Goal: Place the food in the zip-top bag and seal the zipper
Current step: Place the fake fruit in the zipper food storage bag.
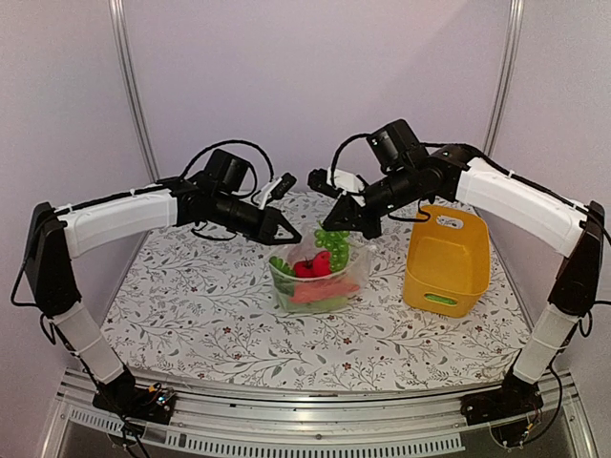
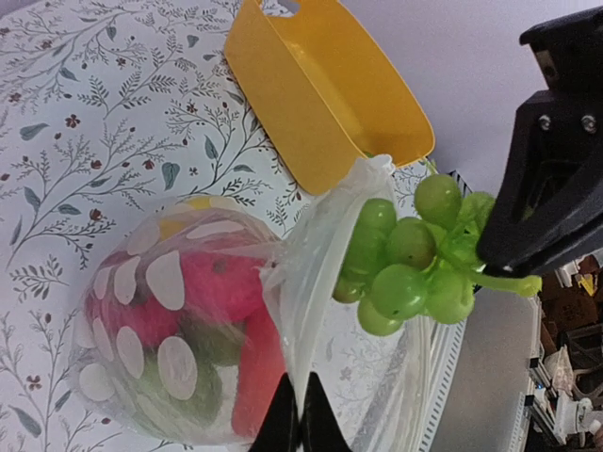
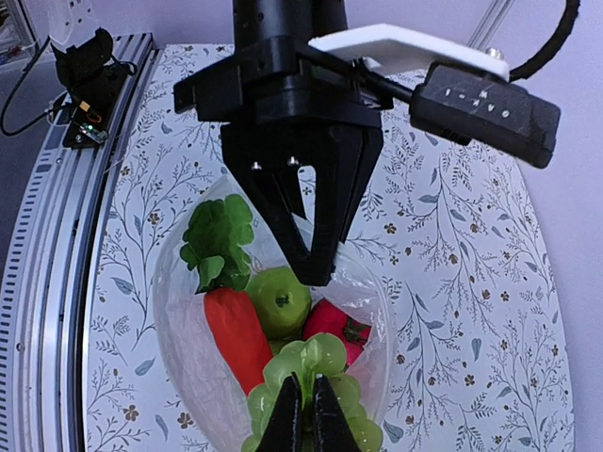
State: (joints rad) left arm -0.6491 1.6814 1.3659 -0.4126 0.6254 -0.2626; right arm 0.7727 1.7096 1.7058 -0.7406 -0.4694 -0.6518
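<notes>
Left hand (image 1: 287,235): clenched on the upper edge of the zip-top bag (image 1: 320,282) at its left side. In its own wrist view the fingers are pinched together on the film, lifting the mouth. The bag stands at the centre of the floral desk (image 1: 191,305), between the two hands, mouth open upward. Inside it are a carrot (image 3: 236,331) with a green top, a green apple (image 3: 280,299) and a red fruit (image 3: 335,320). The zipper cannot be made out along the rim. Green grapes (image 2: 405,264): hanging just above the open mouth, lowest berries level with the lip, not yet inside. Right hand (image 1: 336,223): grasping the green grapes by the stem, jaws closed on it. Yellow bin (image 1: 447,258): on the right, apart from the bag, with one small green item on its floor that I cannot identify. Handling, as a judgement: the film looks thin, floppy and slick and will probably sag shut if the lip is let go, so grip it right at the rim beside the seal strip. The grapes look light and knobby and may snag the lip. The stem is the sound hold.
</notes>
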